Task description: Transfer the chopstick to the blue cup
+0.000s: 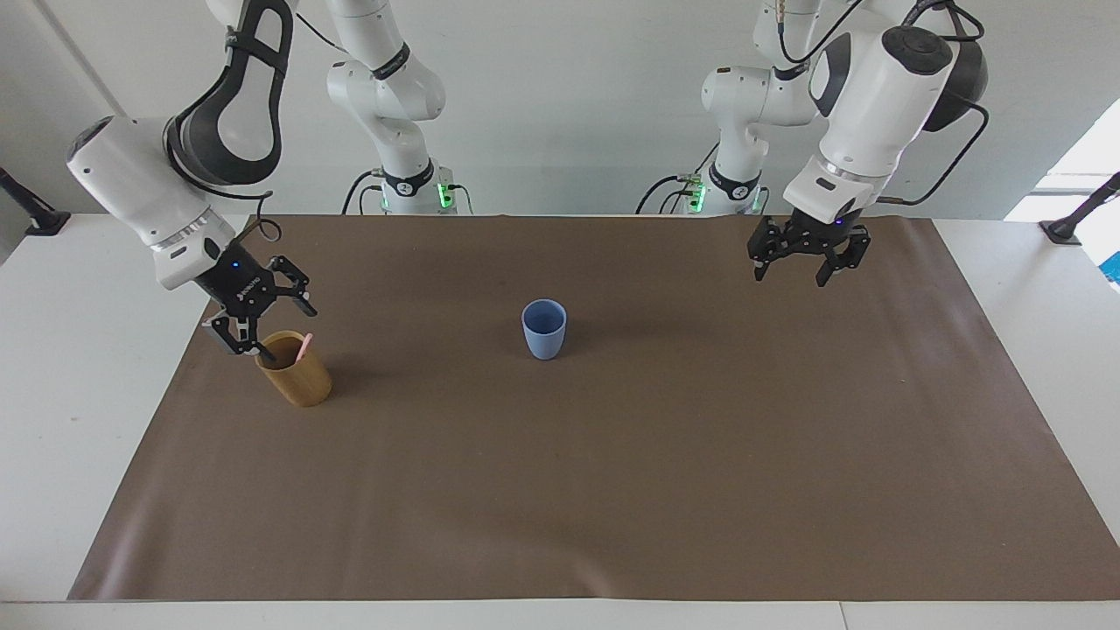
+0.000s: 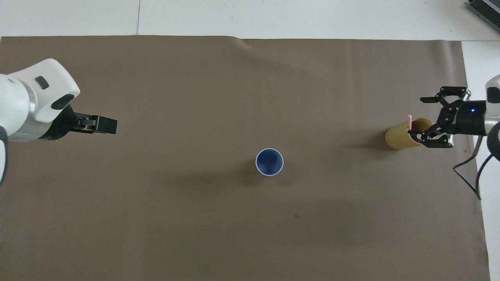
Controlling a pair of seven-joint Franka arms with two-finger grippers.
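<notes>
The pale pink chopstick (image 1: 303, 347) stands in a tan bamboo-coloured cup (image 1: 297, 381) toward the right arm's end of the table; it also shows in the overhead view (image 2: 409, 121). My right gripper (image 1: 290, 334) is open over that cup's mouth, with one fingertip dipping inside the rim and the chopstick between its fingers, untouched. The blue cup (image 1: 543, 330) stands upright and empty mid-mat, also in the overhead view (image 2: 269, 162). My left gripper (image 1: 790, 276) is open and empty, raised over the mat toward the left arm's end.
A brown mat (image 1: 612, 481) covers most of the white table (image 1: 79, 367). The tan cup (image 2: 396, 138) stands near the mat's edge at the right arm's end. The right gripper (image 2: 416, 117) and left gripper (image 2: 111, 125) show at opposite ends in the overhead view.
</notes>
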